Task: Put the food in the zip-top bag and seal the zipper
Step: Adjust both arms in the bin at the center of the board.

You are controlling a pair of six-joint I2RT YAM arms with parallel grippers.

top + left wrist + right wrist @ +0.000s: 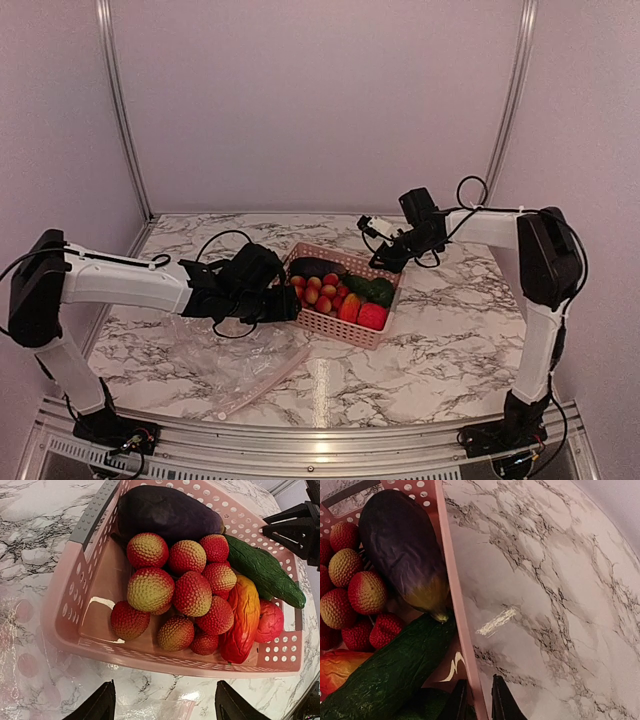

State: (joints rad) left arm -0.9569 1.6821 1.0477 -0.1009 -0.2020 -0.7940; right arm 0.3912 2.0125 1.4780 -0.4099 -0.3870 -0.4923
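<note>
The right gripper (480,702) clamps the far-right wall of the pink basket (451,580), apparently steadying it, while the released left gripper (162,706) faces the food (192,592).

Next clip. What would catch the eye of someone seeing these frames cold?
The pink basket in the middle of the marble table stands out first, packed with a dark eggplant, red-yellow bumpy fruits and a green cucumber. The right gripper pinches its far right wall, and the open left gripper hovers at its left side. The clear zip-top bag lies crumpled under the left arm.
</note>
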